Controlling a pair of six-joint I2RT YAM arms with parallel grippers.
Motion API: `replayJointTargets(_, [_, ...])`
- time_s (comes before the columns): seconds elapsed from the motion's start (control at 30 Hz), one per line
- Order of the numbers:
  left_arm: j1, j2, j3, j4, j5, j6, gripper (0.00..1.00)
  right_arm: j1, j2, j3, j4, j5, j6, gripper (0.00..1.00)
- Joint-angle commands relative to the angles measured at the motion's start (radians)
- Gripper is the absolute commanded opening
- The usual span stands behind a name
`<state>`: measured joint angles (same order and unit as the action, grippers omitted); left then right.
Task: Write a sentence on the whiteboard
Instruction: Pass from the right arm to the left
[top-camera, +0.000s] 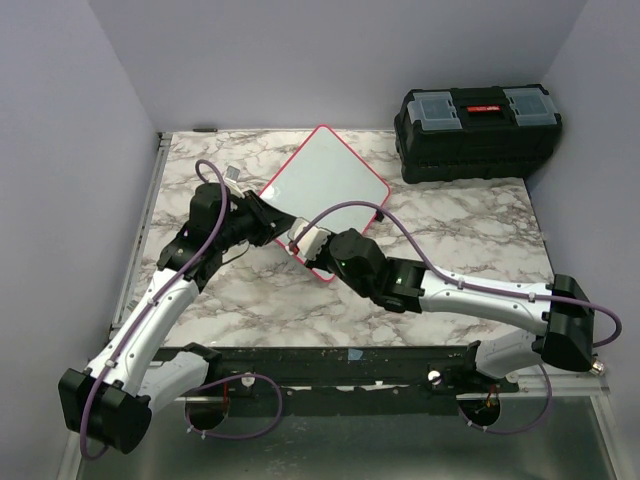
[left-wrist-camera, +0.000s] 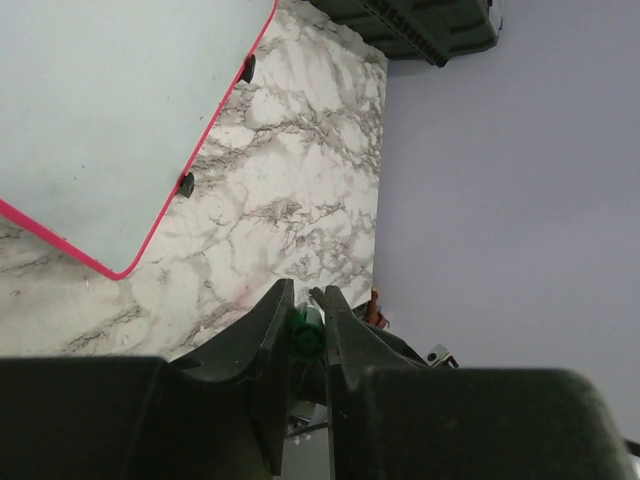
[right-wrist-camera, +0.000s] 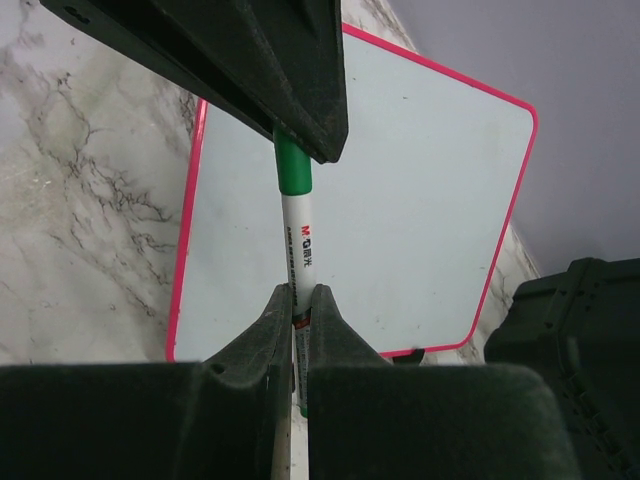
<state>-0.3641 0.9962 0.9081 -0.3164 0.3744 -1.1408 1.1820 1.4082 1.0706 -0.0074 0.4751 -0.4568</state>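
Along the left and near edges of the table (top-camera: 260, 310): bare marble, room to move. Pinching the green cap (right-wrist-camera: 293, 165) with the left gripper (left-wrist-camera: 302, 292), fingers pressed in. Clamping the same marker (right-wrist-camera: 299, 230) by its barrel with the right gripper (right-wrist-camera: 298, 292), over the whiteboard (top-camera: 325, 180)'s near-left rim. Lying flat, cornerwise, mid-table toward the far edge: that whiteboard. Filling the far right corner: toolbox (top-camera: 478, 132). One marker, one whiteboard, one toolbox, two grippers.

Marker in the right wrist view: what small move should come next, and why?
Probably open the right pincer to leave the marker in the left one: the right pincer clamps the marker barrel, the left pincer pinches its green cap, and the whiteboard is blank.
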Motion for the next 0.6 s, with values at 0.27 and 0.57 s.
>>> replayJointTargets(0.27, [-0.006,-0.042,-0.020,0.084,-0.011,0.005,0.00,0.010,-0.033,-0.023,0.122,0.116,0.104,0.51])
replayJointTargets(0.57, [-0.003,-0.141,-0.104,0.242,-0.053,0.073,0.00,-0.190,-0.138,0.023,0.057,-0.179,0.560,0.96])
